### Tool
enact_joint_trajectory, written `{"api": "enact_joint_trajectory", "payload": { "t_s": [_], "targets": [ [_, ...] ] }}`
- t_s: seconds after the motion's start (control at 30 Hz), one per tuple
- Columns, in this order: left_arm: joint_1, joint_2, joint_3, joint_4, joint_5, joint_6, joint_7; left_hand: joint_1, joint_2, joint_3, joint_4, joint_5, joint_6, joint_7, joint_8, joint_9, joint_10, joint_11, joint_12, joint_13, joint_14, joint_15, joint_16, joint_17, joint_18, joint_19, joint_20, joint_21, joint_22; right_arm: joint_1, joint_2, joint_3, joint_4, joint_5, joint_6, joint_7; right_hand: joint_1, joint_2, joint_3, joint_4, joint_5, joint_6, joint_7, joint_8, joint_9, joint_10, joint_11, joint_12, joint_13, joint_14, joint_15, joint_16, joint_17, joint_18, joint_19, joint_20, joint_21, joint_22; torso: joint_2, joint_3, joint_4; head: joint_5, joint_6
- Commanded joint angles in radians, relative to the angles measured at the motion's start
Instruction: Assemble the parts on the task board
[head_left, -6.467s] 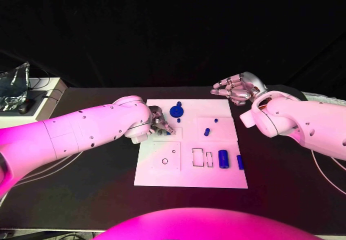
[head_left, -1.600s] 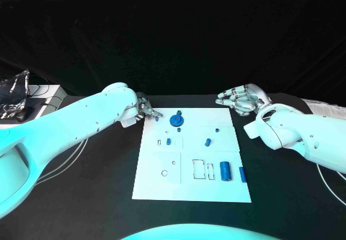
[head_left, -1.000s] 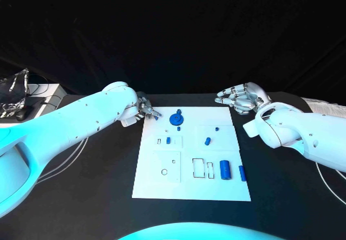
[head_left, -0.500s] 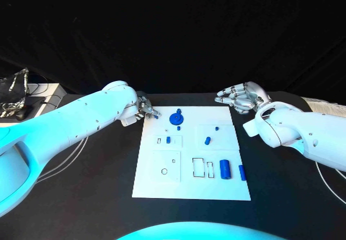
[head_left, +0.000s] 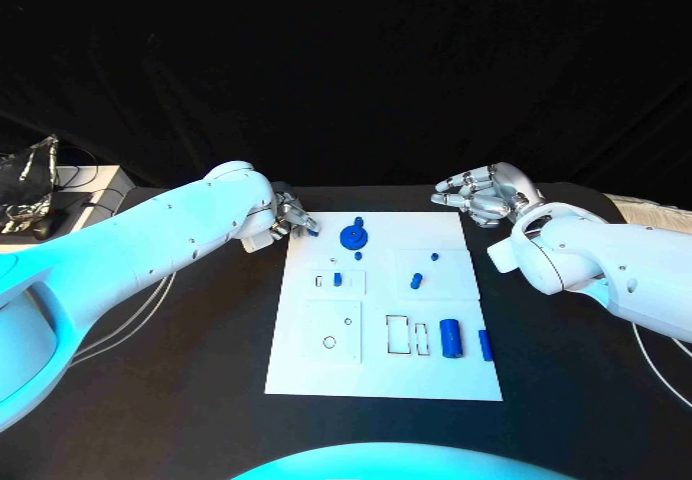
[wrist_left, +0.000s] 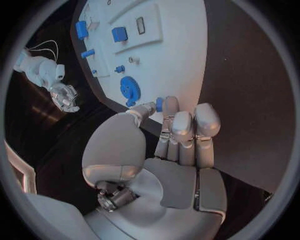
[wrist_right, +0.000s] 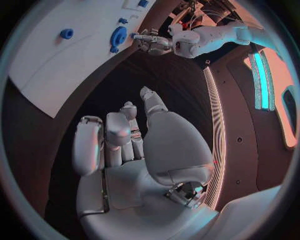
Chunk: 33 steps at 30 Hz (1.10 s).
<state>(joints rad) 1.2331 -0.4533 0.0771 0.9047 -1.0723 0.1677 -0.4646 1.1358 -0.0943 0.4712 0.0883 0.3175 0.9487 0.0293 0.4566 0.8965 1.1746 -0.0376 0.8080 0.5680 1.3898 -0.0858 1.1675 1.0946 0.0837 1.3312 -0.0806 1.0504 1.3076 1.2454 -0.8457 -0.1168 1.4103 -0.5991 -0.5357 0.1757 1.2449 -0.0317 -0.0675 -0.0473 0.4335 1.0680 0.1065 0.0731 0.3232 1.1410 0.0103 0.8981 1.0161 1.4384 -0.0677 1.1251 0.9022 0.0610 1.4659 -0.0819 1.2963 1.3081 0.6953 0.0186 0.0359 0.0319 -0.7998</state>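
The black tabletop (head_left: 173, 400) carries the flat white task board (head_left: 382, 370), a matte plate with outlined recesses. Off the board's far right corner, the right hand (head_left: 483, 193) hovers with fingers loosely curled, holding nothing. At the far left corner, the left hand (head_left: 289, 218) pinches a small blue part (wrist_left: 159, 104), apparently to seat it. Nearby stands the toothed blue gear (head_left: 353, 238).

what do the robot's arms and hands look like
Both arms are smooth, rounded white shells with small dark dots on the casing. The left hand and right hand are silver metal, with broad rounded thumb covers, flat palm plates and segmented fingers ending in rounded pads. Bare mechanical parts show at each wrist.
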Motion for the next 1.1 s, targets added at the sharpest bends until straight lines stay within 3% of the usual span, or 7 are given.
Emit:
{"api": "enact_joint_trajectory", "payload": {
  "t_s": [0.03, 0.4, 0.53, 0.7, 0.87, 1.0, 1.1],
  "targets": [
    [0.001, -0.005, 0.0, 0.013, 0.037, -0.017, 0.021, -0.01, -0.004, 0.138, -0.129, 0.003, -0.003, 0.001, 0.002, 0.003, 0.009, -0.003, -0.005, -0.001, -0.001, 0.001, 0.006, 0.002, -0.008, 0.001, -0.003, 0.008, 0.103, 0.0, 0.001, 0.001, -0.001, -0.009, 0.004, 0.011, -0.004, 0.009, 0.001, -0.006, 0.006, 0.001, 0.006, -0.006, -0.001, -0.004, -0.002, -0.002, -0.001, 0.001, 0.002, -0.002, 0.001, 0.0, 0.079, 0.003, -0.005, 0.19, -0.001, -0.0003, 0.0006, 0.003, -0.001],
    [0.001, -0.084, 0.001, 0.146, 0.137, -0.051, -0.001, -0.024, -0.036, 0.175, -0.164, 0.095, 0.026, -0.002, -0.006, 0.002, 0.036, -0.011, -0.017, -0.005, 0.019, -0.005, 0.025, 0.033, -0.013, 0.016, -0.013, 0.034, 0.109, 0.0, 0.003, 0.0, -0.015, 0.0, -0.003, 0.032, -0.004, 0.009, -0.004, -0.011, 0.006, -0.002, 0.006, -0.005, -0.005, -0.022, -0.002, -0.048, -0.04, -0.01, 0.002, -0.047, -0.04, 0.009, 0.069, 0.005, -0.057, 0.176, -0.009, 0.0004, 0.0027, 0.01, 0.0],
    [0.001, -0.127, 0.002, 0.221, 0.181, -0.054, -0.014, -0.026, -0.048, 0.156, -0.178, 0.196, 0.048, -0.005, -0.014, -0.001, 0.056, -0.016, -0.027, -0.011, 0.028, -0.009, 0.03, 0.044, -0.018, 0.028, -0.02, 0.052, 0.114, 0.0, 0.008, 0.0, -0.026, 0.025, -0.02, 0.074, 0.001, 0.013, -0.003, -0.014, 0.007, -0.019, 0.013, -0.005, -0.01, -0.018, 0.0, -0.13, -0.128, -0.021, 0.002, -0.189, -0.153, 0.039, 0.04, 0.006, -0.303, 0.097, -0.014, 0.0011, 0.0027, 0.014, -0.001],
    [-0.002, -0.185, 0.001, 0.313, 0.212, -0.073, -0.031, -0.026, -0.041, 0.13, -0.193, 0.213, 0.077, -0.007, -0.062, 0.003, 0.076, -0.019, -0.057, -0.005, 0.035, -0.013, 0.014, 0.058, -0.025, 0.035, -0.028, 0.066, 0.116, 0.0, 0.013, 0.0, -0.045, 0.104, -0.02, 0.139, 0.031, 0.011, 0.024, -0.042, 0.0, -0.045, 0.026, -0.01, -0.039, -0.009, 0.008, -0.307, -0.3, -0.026, 0.013, -0.431, -0.26, 0.088, -0.012, 0.02, -0.947, -0.213, -0.018, 0.0032, 0.0015, 0.014, -0.002],
    [-0.011, -0.235, 0.0, 0.392, 0.227, -0.083, -0.043, -0.031, -0.042, 0.133, -0.192, 0.216, 0.083, -0.009, -0.07, 0.017, 0.082, -0.021, -0.062, 0.004, 0.039, -0.014, 0.008, 0.058, -0.026, 0.04, -0.03, 0.079, 0.12, 0.0, 0.015, -0.001, -0.066, 0.196, 0.011, 0.176, 0.078, 0.02, 0.065, -0.072, -0.067, -0.101, 0.066, -0.006, -0.102, -0.053, 0.065, -0.548, -0.553, -0.147, 0.08, -0.735, -0.381, 0.053, -0.191, 0.08, -1.208, -0.417, -0.023, 0.005, 0.002, 0.016, -0.006],
    [-0.023, -0.264, -0.001, 0.444, 0.226, -0.097, -0.053, -0.041, -0.041, 0.14, -0.194, 0.217, 0.084, -0.011, -0.069, 0.023, 0.086, -0.022, -0.064, 0.008, 0.04, -0.016, 0.008, 0.057, -0.027, 0.041, -0.031, 0.082, 0.121, 0.0, 0.019, -0.001, -0.082, 0.264, 0.039, 0.201, 0.075, 0.007, 0.102, -0.079, -0.073, -0.131, 0.085, -0.013, -0.213, -0.033, 0.124, -0.802, -0.955, -0.267, 0.17, -1.061, -0.622, 0.031, -0.384, 0.17, -1.234, -0.678, -0.027, 0.0069, 0.0026, 0.019, -0.011],
    [-0.03, -0.275, -0.003, 0.47, 0.211, -0.105, -0.06, -0.059, -0.041, 0.154, -0.199, 0.22, 0.081, -0.013, -0.058, 0.033, 0.087, -0.023, -0.061, 0.011, 0.041, -0.017, 0.011, 0.059, -0.027, 0.043, -0.032, 0.085, 0.122, 0.0, 0.021, -0.001, -0.089, 0.295, 0.048, 0.212, 0.082, 0.015, 0.109, -0.075, -0.07, -0.156, 0.091, -0.011, -0.264, -0.038, 0.135, -0.832, -0.958, -0.299, 0.193, -1.064, -0.791, 0.038, -0.481, 0.213, -1.218, -0.873, -0.028, 0.0074, 0.0023, 0.023, -0.012]
  ]
}}
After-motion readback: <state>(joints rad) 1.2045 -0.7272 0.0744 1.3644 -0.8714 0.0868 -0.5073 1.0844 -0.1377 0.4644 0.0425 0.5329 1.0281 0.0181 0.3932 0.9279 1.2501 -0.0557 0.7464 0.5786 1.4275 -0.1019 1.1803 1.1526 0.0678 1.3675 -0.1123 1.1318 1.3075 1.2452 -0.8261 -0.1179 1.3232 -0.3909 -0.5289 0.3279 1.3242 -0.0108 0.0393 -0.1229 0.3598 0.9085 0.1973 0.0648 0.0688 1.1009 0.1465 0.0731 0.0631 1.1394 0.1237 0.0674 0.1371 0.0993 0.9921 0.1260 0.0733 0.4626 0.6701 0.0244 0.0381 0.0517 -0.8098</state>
